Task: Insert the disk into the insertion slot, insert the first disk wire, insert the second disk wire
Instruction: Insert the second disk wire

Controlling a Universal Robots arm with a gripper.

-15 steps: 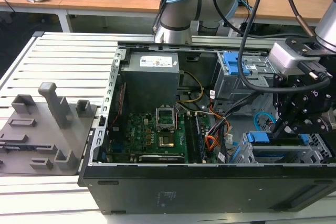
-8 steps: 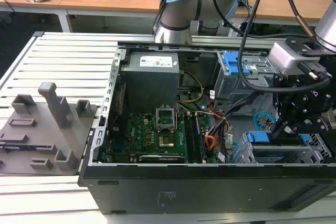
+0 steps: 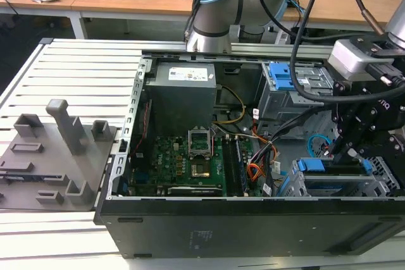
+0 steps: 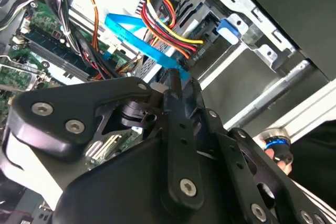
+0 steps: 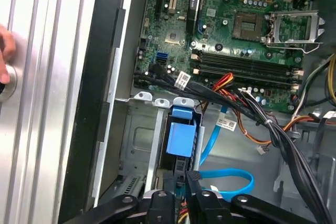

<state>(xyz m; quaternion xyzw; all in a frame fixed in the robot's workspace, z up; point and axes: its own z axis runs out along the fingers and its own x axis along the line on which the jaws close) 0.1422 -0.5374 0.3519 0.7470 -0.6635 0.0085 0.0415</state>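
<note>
Over on the exterior view's left, a grey fixture plate (image 3: 50, 156) with upright blocks lies on the slatted metal desk (image 3: 82, 67), just beside the open computer case (image 3: 240, 226). Moving right inside the case, I see the grey power supply (image 3: 183, 96) standing above the green motherboard (image 3: 183, 162), and next to that a bundle of black, red and orange wires (image 3: 262, 156). Farther right, at the back, sits the taller grey cage with a blue bracket (image 3: 281, 77). At the exterior view's right, near the front wall of the case, is the insertion slot (image 3: 380, 178), and the disk (image 3: 332, 178) with its blue caddy lies in it. My claw (image 3: 345, 150) hangs right above that bay, my arm's black body reaching down from the right edge.

In the first wrist view, my claw (image 5: 181, 179) is drawn nearly closed, its two black fingertips (image 5: 192, 176) pinching at something small; I cannot tell exactly what. Just past them the blue caddy tab (image 5: 181, 129) sits in the silver bay, and a light blue flat cable (image 5: 231, 174) loops beside it. A person's fingers (image 5: 5, 56) rest at the desk's edge.

In the second wrist view, my claw (image 4: 176, 80) meets the blue flat cable (image 4: 142, 43) near a bunch of red, yellow and black wires (image 4: 168, 22).
</note>
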